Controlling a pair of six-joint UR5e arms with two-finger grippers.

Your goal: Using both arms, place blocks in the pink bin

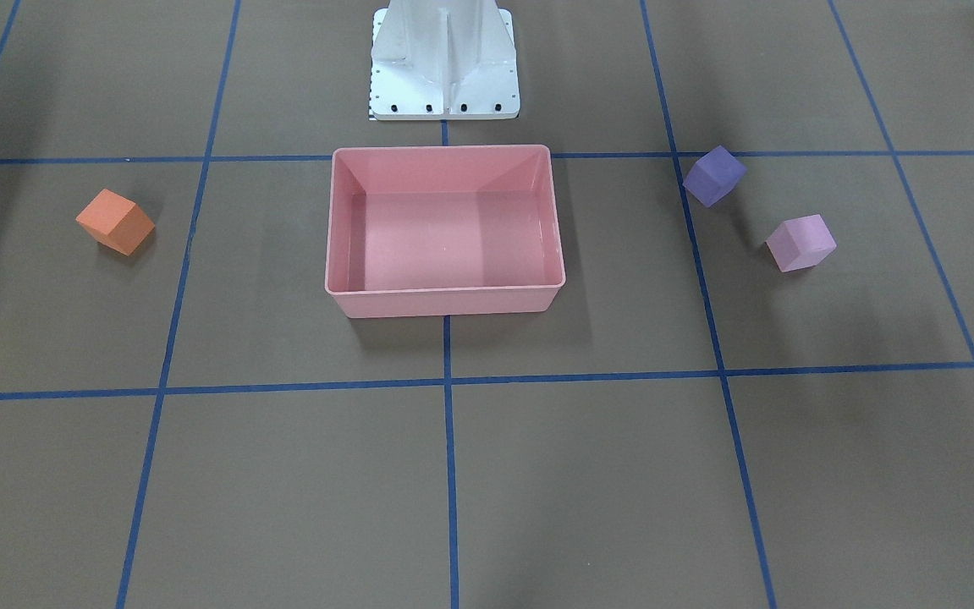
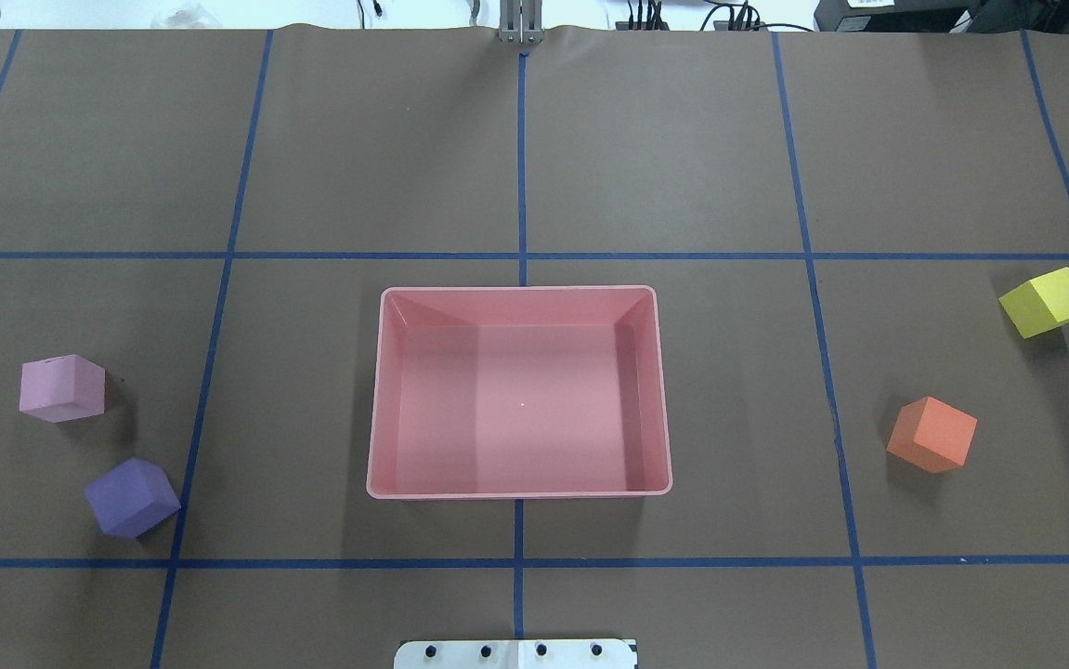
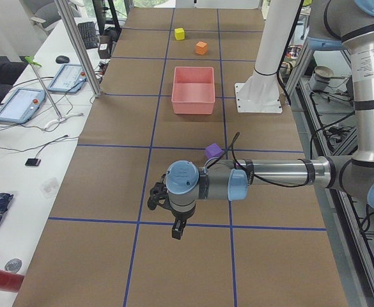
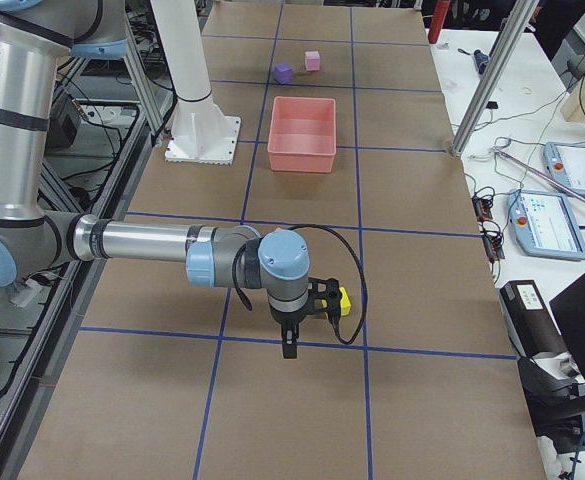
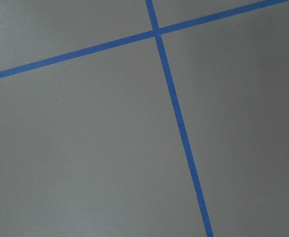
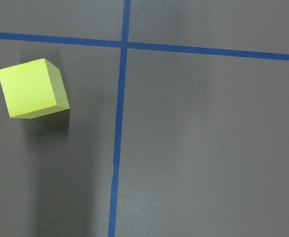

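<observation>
The yellow block (image 6: 33, 89), near the right claw (image 4: 291, 345), looks light and rigid; pinch opposite flat faces. Claw's opening: cannot tell.

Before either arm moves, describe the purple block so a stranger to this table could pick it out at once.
Find the pink bin in the middle of the table. On the robot's left of it, two cubes sit apart. The purple block is the darker one, nearer the robot's base than the light pink block.
</observation>
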